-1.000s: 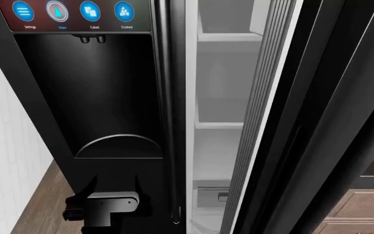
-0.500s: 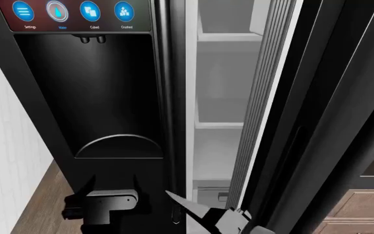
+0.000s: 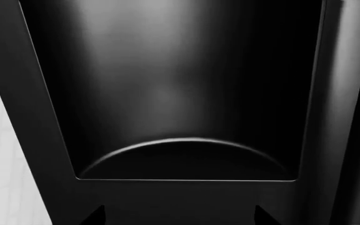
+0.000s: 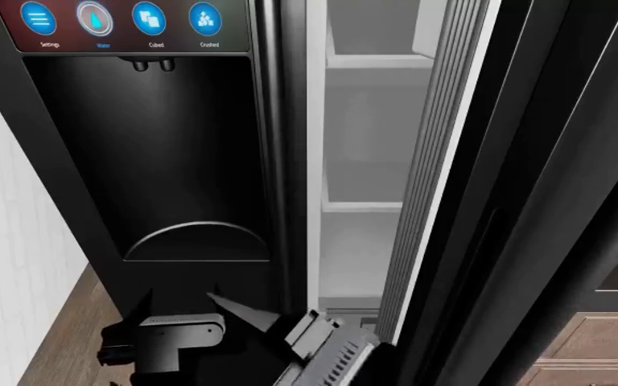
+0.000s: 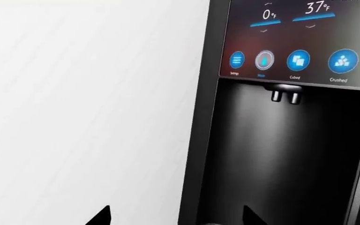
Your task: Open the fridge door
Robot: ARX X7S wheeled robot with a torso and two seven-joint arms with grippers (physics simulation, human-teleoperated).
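The fridge door [image 4: 534, 161] stands partly open at the right of the head view. Its ribbed gasket edge [image 4: 438, 161] faces me, and the white inner compartment [image 4: 357, 137] shows beside it. My left gripper [image 4: 180, 304] is open, low in front of the narrower dispenser door [image 4: 170, 161]. Its fingertips [image 3: 95, 216] are spread wide below the dispenser recess [image 3: 174, 93]. My right gripper [image 4: 277, 318] is open at the bottom centre, angled toward the dispenser door and clear of the fridge door. The right wrist view faces the blue-icon panel [image 5: 292, 61], with the right gripper [image 5: 175, 216] holding nothing.
White shelves [image 4: 360, 206] cross the open fridge compartment. A white wall [image 4: 9, 225] and wooden floor [image 4: 67, 338] lie to the left. Wooden drawer fronts [image 4: 599, 346] sit at the lower right. The dispenser door's vertical bar handle [image 4: 277, 161] runs beside the gap.
My right gripper has come up into the head view from the bottom and swung left toward the dispenser door. The left gripper has shifted slightly. The door's opening looks unchanged.
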